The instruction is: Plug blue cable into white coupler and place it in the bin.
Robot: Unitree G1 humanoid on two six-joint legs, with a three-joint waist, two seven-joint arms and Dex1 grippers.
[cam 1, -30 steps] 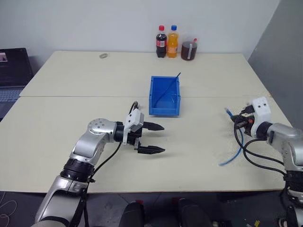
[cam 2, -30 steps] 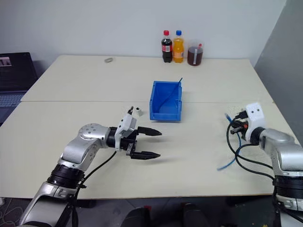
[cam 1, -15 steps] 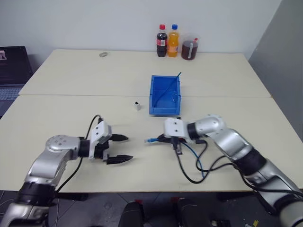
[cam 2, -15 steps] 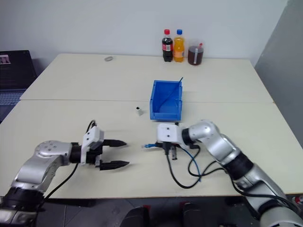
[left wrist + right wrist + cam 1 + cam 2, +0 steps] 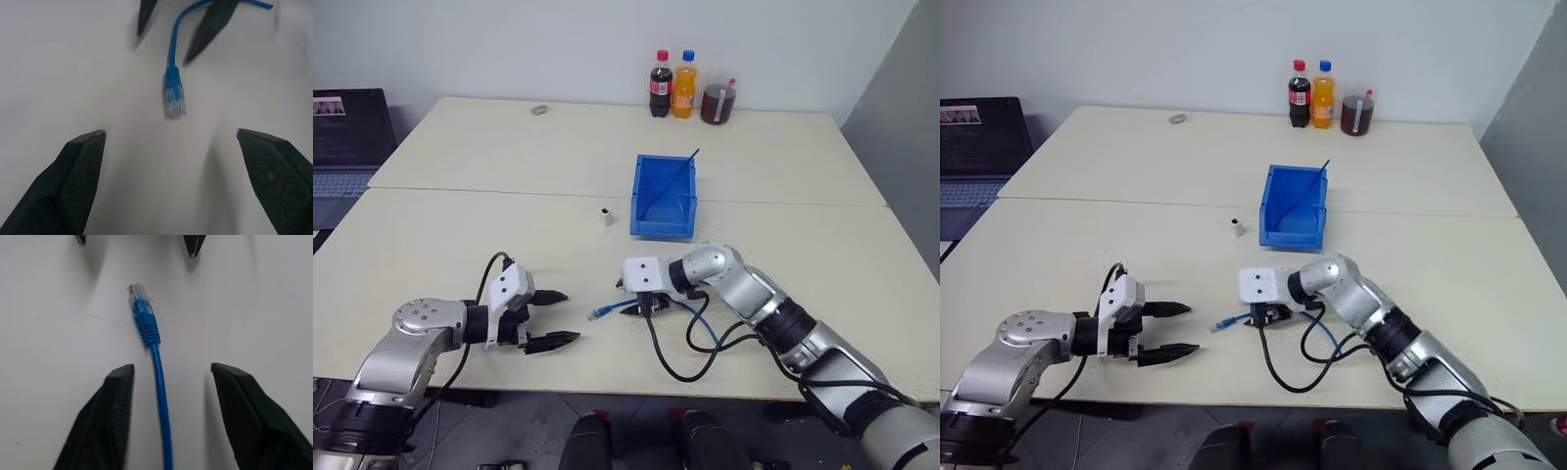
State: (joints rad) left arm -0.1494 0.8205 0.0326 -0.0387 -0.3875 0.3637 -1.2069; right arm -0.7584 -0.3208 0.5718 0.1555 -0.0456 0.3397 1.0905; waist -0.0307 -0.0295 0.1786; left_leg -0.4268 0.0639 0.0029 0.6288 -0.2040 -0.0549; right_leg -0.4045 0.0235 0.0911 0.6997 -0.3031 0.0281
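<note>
Since a second ago your right arm has swung from the far right edge of the surface [image 5: 431, 245] across to its middle, carrying the blue cable [image 5: 607, 310] with it, and your left arm has drawn back toward the left. The right end effector [image 5: 641, 307] has gone from clamped on the cable to fingers parted.

Now the cable's plug end lies flat on the surface, pointing left toward the left end effector [image 5: 551, 319]. In the right wrist view you see the cord [image 5: 159, 396] running between the two black fingers [image 5: 105, 426] without either one touching it, so nothing is gripped. The rest of the cable loops back under the right forearm beside the black robot wires [image 5: 661, 357].

Your left end effector is spread wide and holds nothing; its tips face the plug from just to the left, and the left wrist view shows the plug [image 5: 173, 98] lying between and ahead of its fingers [image 5: 78, 181], apart from them.

The white coupler [image 5: 606, 215] stands on the surface just left of the bin [image 5: 663, 206], well apart from the cable. The bin sits past the right end effector, with a thin dark-blue rod [image 5: 682, 168] leaning in it. Two bottles [image 5: 685, 86] and a jug of dark liquid stand at the far edge, and a laptop [image 5: 350, 127] sits off to the left.
</note>
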